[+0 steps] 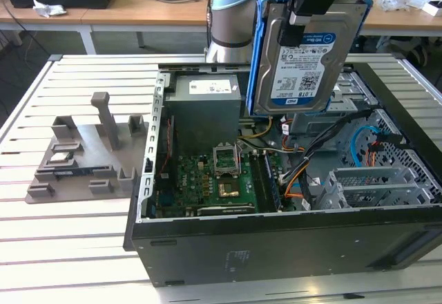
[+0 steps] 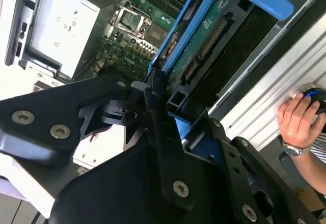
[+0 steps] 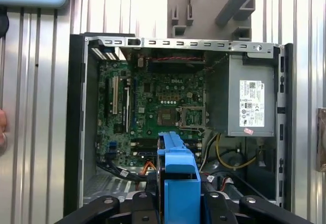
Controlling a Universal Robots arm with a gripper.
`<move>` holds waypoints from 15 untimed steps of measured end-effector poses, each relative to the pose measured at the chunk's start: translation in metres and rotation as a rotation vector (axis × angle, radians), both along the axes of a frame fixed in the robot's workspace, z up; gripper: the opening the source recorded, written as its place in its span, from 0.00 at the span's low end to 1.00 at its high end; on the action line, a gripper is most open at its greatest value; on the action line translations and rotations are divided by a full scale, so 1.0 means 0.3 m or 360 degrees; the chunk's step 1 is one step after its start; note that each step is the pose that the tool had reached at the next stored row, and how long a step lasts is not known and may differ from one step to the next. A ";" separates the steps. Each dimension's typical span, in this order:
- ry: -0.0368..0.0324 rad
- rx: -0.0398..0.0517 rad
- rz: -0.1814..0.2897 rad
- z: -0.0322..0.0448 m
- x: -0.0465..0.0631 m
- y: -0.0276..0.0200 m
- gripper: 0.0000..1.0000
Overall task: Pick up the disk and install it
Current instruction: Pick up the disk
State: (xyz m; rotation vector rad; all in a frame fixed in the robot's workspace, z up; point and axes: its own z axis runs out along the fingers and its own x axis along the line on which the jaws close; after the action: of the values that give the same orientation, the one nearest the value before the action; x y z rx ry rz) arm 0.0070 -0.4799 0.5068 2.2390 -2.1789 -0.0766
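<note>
You have the disk [image 1: 304,59] up in the air, upright over the open computer case [image 1: 276,249], label facing the exterior view. The gripper [image 2: 152,89] is clamped on its blue-framed edge (fingers tight against it). In the exterior view, the grey power-supply box [image 1: 206,114] sits at the disk's eight o'clock, the motherboard [image 1: 207,186] at seven

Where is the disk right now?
In the exterior view the disk hangs upright in the gripper above the open case, just to the exterior view's right of the power supply.
</note>
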 end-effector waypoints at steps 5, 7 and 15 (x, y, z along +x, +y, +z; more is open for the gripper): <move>0.0000 0.0000 0.0000 0.000 0.003 -0.045 0.37; 0.0000 0.0000 0.0000 0.000 0.003 -0.058 0.37; 0.0000 0.0000 0.0000 0.000 0.007 -0.110 0.37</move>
State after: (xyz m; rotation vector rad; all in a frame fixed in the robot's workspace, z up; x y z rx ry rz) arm 0.0091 -0.5129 0.5068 2.2390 -2.1788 -0.0766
